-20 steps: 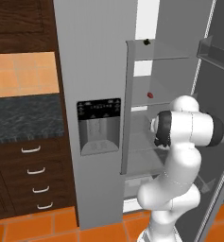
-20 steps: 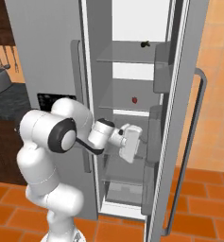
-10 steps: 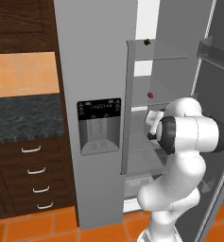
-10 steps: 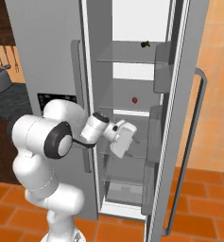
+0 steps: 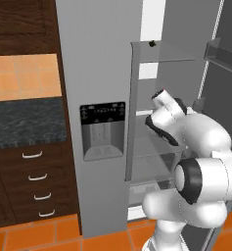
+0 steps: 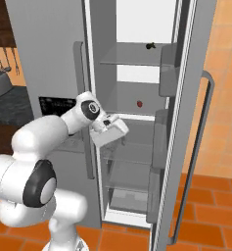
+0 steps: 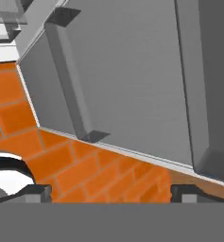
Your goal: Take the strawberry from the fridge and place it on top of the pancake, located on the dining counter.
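Strawberry: the strawberry [image 6: 140, 103] sits on a middle shelf [image 6: 132, 112] deep inside the open fridge [image 6: 54, 59], just above and beyond the gripper.
Hand: the hand [image 6: 109, 132] hovers at the fridge opening, lower than the berry, fingers spread wide, grasping nothing (it looks down at the orange floor [image 7: 85, 165]).
Risk, shelf: rising carelessly could knock the shelf edge.
Risk, berry: so tiny a fruit may roll away or get squashed.
Risk, door: the right door [image 6: 186, 122] and its bins [image 6: 169, 73] crowd the wrist.
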Available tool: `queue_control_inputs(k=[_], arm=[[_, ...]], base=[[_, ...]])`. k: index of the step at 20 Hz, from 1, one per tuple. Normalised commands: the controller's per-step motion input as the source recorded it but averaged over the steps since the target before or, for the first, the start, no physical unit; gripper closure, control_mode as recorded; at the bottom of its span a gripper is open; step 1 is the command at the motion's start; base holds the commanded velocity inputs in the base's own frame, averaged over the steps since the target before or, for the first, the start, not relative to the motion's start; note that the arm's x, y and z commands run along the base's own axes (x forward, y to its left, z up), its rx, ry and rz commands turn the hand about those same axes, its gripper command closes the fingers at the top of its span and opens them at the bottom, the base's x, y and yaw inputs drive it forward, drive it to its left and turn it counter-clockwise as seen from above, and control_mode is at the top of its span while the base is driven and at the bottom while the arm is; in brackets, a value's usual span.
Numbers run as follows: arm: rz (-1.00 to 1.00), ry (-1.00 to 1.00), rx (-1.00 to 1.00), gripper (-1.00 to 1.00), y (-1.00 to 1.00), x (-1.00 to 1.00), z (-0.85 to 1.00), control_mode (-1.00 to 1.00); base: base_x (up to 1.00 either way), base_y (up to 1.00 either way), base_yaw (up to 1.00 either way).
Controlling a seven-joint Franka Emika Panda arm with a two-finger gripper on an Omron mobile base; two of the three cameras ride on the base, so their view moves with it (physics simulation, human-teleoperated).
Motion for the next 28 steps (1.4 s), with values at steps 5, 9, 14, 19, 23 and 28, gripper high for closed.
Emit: queue_control_inputs(k=[5, 9, 14, 19, 23, 28], arm=[[0.00, -0.33, 0.47, -1.00, 0.80, -0.30, 0.74, -1.00], [0.06, -0.21, 0.50, -1.00, 0.75, -0.34, 0.57, -1.00], [0.12, -0.23, 0.37, -1.00, 0.50, -0.64, 0.44, -1.00], [0.22, -0.22, 0.06, -1.00, 0.19, -0.96, 0.46, -1.00], [0.04, 0.00, -0.28, -1.00, 0.24, -0.58, 0.05, -1.00], [0.00, 0.03, -0.10, -1.00, 0.34, -0.13, -0.01, -1.00]], base=[[0.00, 0.00, 0.00], [0.00, 0.00, 0.00], [0.00, 0.00, 0.00], [0.00, 0.00, 0.00], [0.00, 0.00, 0.00], [0.00, 0.00, 0.00]])
